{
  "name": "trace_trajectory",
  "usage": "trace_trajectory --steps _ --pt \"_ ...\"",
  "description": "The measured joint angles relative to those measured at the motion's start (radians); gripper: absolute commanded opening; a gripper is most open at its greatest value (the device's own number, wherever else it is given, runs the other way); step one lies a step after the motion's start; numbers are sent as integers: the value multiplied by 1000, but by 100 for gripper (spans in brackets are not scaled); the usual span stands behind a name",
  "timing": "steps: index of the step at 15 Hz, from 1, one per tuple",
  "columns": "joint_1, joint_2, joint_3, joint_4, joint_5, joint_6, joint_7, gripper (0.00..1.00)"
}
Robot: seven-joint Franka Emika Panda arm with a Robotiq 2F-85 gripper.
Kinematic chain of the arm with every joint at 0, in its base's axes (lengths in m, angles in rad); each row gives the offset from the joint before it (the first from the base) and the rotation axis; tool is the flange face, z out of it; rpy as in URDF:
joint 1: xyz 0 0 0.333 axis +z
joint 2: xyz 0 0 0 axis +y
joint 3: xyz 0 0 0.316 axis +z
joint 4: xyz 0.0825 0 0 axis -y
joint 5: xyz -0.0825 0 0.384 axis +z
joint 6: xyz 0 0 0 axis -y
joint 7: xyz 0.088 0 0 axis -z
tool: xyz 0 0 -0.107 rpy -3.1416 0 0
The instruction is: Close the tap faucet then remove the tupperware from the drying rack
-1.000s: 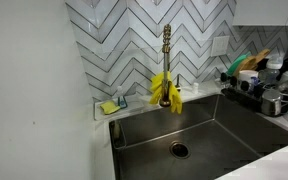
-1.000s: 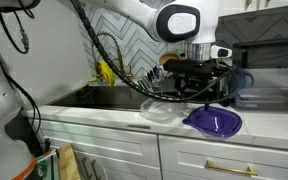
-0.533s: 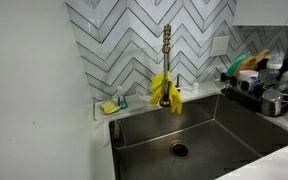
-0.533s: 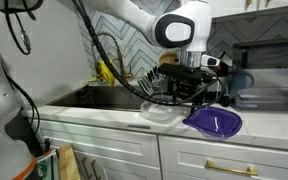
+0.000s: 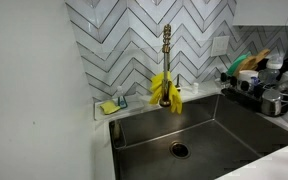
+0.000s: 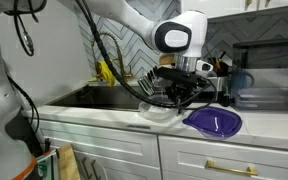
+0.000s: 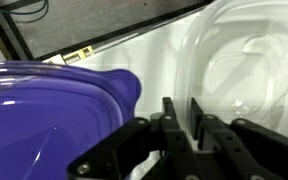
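The brass tap faucet stands behind the sink with yellow gloves draped on it; no water shows. In an exterior view, the dark drying rack sits right of the sink and holds dishes. The clear tupperware rests on the white counter in front of the drying rack, beside a purple lid. My gripper hangs low over its edge. In the wrist view the gripper has its fingers nearly together astride the rim of the tupperware, closing on it.
A purple lid lies just left of my fingers. The steel sink is beside a sponge holder. A metal pot and green utensil sit in the rack. The counter's front edge is close to the tupperware.
My gripper has come down and to the left, from above the purple lid to the tupperware's rim. Its jaws went from wide open to nearly together.
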Motion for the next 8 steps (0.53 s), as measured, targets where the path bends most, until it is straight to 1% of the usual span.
trace_trajectory --steps 5,8 --pt "2 -3 2 8 -13 -29 -1 2" --pt "11 -18 2 19 -49 -53 -4 1"
